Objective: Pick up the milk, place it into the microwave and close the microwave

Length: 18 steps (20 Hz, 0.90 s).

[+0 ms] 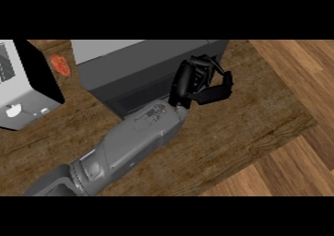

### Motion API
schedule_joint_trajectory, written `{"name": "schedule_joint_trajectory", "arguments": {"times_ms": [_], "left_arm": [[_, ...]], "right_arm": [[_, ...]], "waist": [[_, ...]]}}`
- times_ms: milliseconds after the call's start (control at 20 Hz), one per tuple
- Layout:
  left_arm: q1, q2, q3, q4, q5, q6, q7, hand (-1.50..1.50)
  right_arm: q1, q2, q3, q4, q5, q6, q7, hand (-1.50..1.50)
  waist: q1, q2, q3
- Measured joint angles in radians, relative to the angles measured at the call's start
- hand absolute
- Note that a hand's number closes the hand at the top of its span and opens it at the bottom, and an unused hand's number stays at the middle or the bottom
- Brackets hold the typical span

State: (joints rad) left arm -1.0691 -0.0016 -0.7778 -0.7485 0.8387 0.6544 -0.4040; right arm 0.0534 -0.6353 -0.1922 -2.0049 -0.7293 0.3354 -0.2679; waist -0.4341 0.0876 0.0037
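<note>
Left hand point(200, 85): black, jointed, curled shut on nothing visible, up against the right end of the boxy grey microwave point(149, 60). Stood on a grainy brown wooden counter point(217, 133). Could not make out the milk anywhere near the hand; saw a white appliance point(16, 92) cut off at left.

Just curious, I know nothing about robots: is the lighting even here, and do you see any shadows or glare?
Head view: even, soft light, no glare; the microwave front is dark grey; the hand and forearm cast no clear shadow on the wooden counter.
</note>
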Motion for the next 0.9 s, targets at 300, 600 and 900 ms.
{"name": "schedule_joint_trajectory", "arguments": {"times_ms": [300, 600, 900], "left_arm": [[-0.033, 0.000, -0.052, 0.021, 0.020, -0.057, 0.004, 1.50], [-0.058, -0.001, -0.087, 0.036, 0.033, -0.122, -0.004, -1.50], [-0.055, 0.000, -0.112, 0.032, 0.054, -0.168, -0.023, -1.50]], "right_arm": [[0.006, -0.012, -0.046, -0.009, -0.021, -0.019, 0.008, -1.50], [0.022, -0.021, -0.083, -0.030, -0.038, -0.033, 0.017, -1.50], [0.044, -0.025, -0.115, -0.049, -0.056, -0.046, 0.028, -1.50]], "waist": [[0.033, 0.004, 0.000], [0.062, 0.006, 0.000], [0.095, 0.003, -0.001]]}}
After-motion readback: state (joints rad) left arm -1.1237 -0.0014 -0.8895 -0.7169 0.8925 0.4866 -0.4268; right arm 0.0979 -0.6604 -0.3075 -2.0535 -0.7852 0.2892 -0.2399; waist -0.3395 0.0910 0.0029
